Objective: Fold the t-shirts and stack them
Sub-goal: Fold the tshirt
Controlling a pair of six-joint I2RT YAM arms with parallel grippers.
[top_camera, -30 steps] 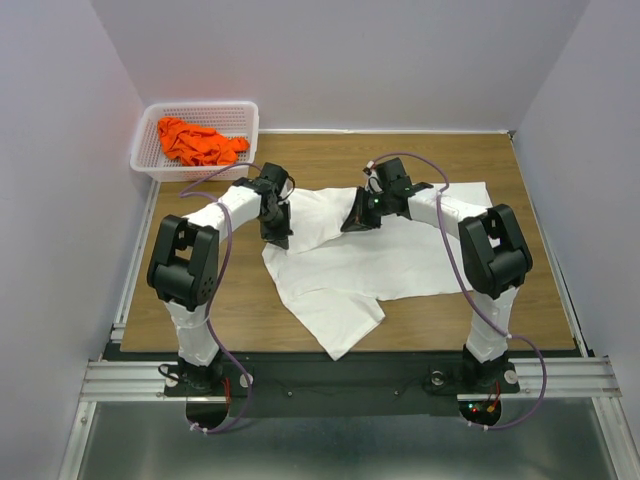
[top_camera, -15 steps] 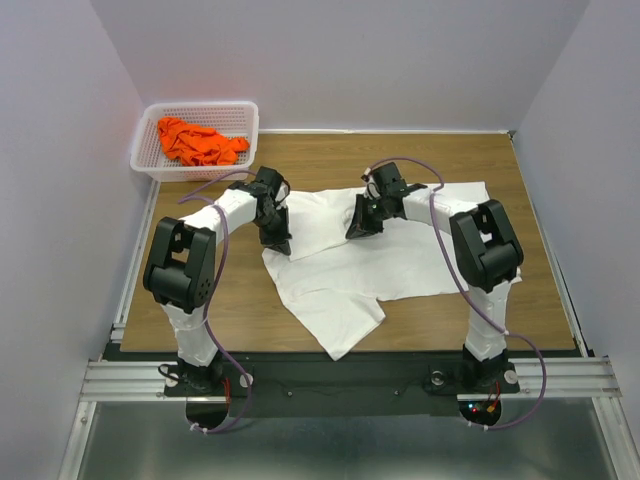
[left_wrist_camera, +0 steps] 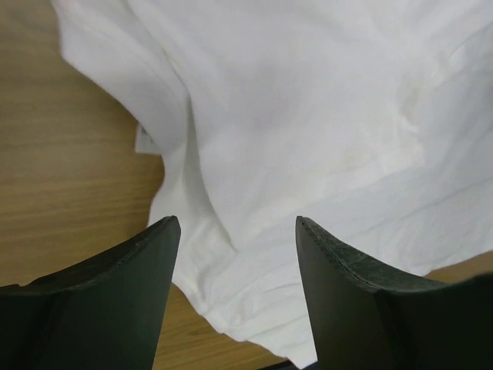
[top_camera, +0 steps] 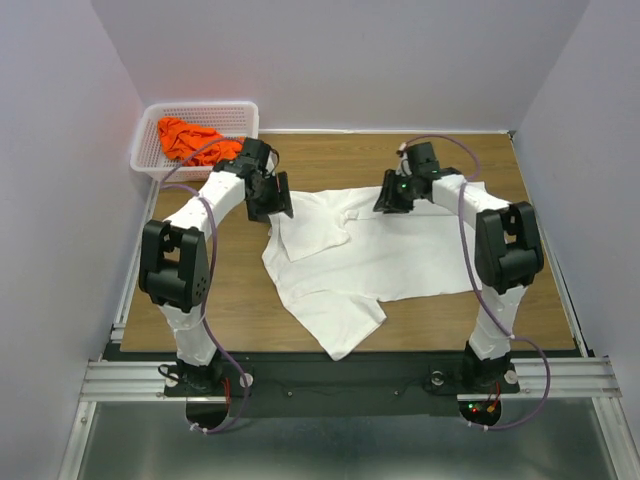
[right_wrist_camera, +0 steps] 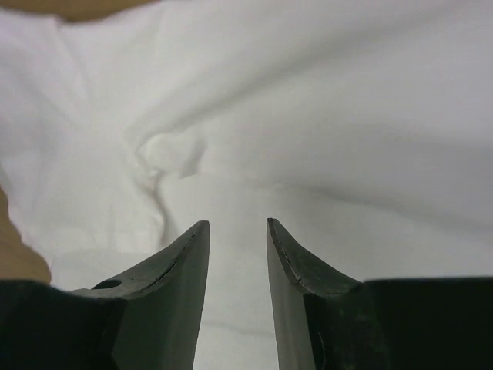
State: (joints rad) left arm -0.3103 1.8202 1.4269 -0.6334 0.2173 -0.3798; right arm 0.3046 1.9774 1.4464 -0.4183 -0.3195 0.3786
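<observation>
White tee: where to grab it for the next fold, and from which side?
Probably the near corner of the white t-shirt: it juts out onto the table and lies flat. Come straight down from above at its near edge and pinch across that edge.

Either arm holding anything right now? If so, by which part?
Nothing is held. The left gripper and right gripper are both open and empty over the white t-shirt.

Left gripper [left_wrist_camera: 236, 223] spread wide; right gripper [right_wrist_camera: 237, 223] parted narrowly.
</observation>
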